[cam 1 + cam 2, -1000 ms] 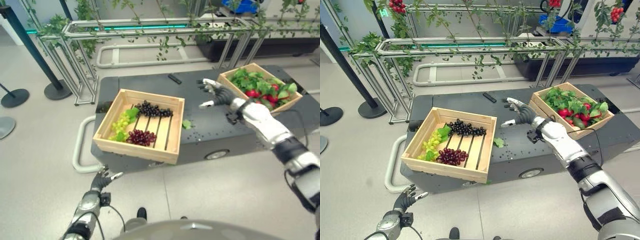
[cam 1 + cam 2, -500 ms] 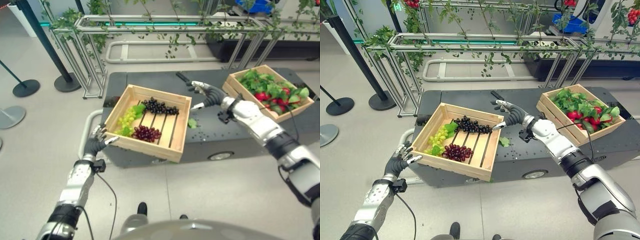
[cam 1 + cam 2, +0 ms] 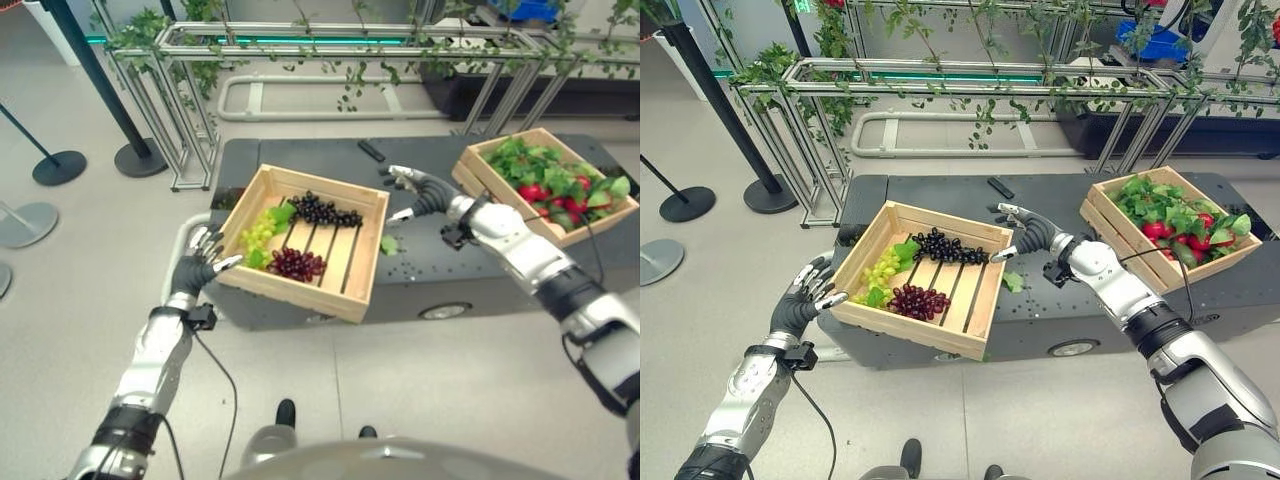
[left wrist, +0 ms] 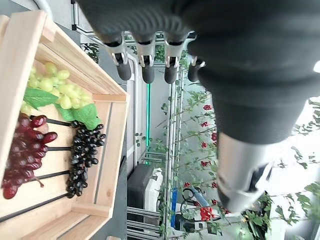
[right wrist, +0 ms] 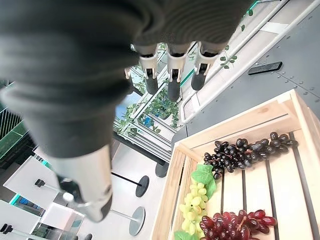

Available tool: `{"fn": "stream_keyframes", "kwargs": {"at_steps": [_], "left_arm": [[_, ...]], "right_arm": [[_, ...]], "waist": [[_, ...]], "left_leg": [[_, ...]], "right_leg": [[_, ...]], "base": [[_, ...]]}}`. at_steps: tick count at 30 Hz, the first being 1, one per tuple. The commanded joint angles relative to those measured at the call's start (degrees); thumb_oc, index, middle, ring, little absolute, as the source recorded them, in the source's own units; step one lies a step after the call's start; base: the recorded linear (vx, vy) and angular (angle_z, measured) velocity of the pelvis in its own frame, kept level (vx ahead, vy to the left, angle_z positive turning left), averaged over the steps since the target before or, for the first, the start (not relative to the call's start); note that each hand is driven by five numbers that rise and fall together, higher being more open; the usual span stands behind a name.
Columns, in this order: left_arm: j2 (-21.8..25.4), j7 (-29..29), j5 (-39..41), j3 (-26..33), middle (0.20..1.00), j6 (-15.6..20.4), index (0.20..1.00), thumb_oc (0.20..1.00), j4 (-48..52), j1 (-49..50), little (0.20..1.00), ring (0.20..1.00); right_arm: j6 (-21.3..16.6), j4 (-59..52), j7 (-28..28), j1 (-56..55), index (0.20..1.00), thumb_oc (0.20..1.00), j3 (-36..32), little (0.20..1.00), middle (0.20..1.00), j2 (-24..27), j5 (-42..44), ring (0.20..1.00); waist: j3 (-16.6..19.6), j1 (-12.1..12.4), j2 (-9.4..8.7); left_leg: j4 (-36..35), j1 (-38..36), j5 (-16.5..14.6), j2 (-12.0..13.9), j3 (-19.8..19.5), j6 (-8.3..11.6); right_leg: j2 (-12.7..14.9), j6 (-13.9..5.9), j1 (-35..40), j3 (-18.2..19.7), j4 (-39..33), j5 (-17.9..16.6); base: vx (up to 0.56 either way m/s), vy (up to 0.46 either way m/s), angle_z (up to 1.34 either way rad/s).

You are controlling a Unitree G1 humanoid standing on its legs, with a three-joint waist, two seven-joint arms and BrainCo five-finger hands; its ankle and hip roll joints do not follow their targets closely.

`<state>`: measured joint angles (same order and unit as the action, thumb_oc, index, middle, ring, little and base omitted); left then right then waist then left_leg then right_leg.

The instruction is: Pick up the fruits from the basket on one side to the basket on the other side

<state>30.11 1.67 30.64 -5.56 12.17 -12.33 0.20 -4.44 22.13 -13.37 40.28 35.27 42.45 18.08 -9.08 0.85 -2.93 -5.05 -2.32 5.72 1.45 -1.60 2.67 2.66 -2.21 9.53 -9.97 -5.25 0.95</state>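
Now both hands flank the grape crate point(image 3: 304, 240)
My left hand point(image 3: 197, 268) rose beside it; right hand point(image 3: 418, 190) came across, fingers wide, empty

Pale slatted wood crate point(image 3: 352, 270); matt dark metal platform point(image 3: 420, 275); glossy grapes point(image 3: 295, 264)

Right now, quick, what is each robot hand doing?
Left hand: open, empty, beside the grape crate.
Right hand: open, empty, by the same crate's other side.
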Motion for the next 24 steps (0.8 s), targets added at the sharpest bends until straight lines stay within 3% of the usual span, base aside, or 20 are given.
{"fn": "stream_keyframes", "kwargs": {"at_steps": [1,9,17,24], "left_arm": [[1.69,0.36,0.57,-0.59,1.0,3.3,1.0,1.0,2.11,-2.8,1.0,1.0],[3.06,-0.47,1.75,-0.34,1.0,3.89,1.0,1.0,4.18,-5.08,1.0,1.0],[5.46,-2.89,2.55,1.6,1.0,4.48,1.0,1.0,9.78,-6.98,1.0,1.0],[6.38,-5.46,1.73,2.4,1.0,4.74,1.0,1.0,13.27,-9.28,1.0,1.0]], "right_arm": [[-1.57,-1.59,-0.04,2.78,1.0,1.0,-0.79,1.0,1.0,1.57,-0.54,1.0],[-1.71,1.04,0.52,9.41,1.0,1.0,2.93,1.0,1.0,0.83,-1.06,1.0],[-1.92,2.45,2.67,16.92,1.0,1.0,5.47,1.0,1.0,0.0,-1.61,1.0],[-1.69,8.75,5.13,23.03,1.0,1.0,8.14,1.0,1.0,-3.28,-4.27,1.0]], "waist": [[0.61,1.11,-2.03],[-2.38,1.6,-2.26],[-8.62,3.46,-3.22],[-12.15,5.12,-3.99]], "left_leg": [[0.05,-4.29,-6.41,-0.26,2.53,0.21],[0.93,-2.0,-5.91,-0.32,2.58,-0.03],[9.47,9.28,-6.32,-0.7,1.07,-0.56],[10.14,14.26,-5.01,-0.3,0.01,-0.17]], "right_leg": [[2.71,-4.21,-1.18,0.24,1.68,0.28],[2.77,-4.23,-4.6,1.03,3.98,0.11],[2.95,-3.57,-15.5,1.01,12.43,1.13],[2.87,-3.5,-20.64,0.37,14.14,1.01]], "base": [[0.0,0.0,0.0],[-0.05,0.003,0.0],[-0.11,-0.009,0.0],[-0.02,0.001,0.11]]}}
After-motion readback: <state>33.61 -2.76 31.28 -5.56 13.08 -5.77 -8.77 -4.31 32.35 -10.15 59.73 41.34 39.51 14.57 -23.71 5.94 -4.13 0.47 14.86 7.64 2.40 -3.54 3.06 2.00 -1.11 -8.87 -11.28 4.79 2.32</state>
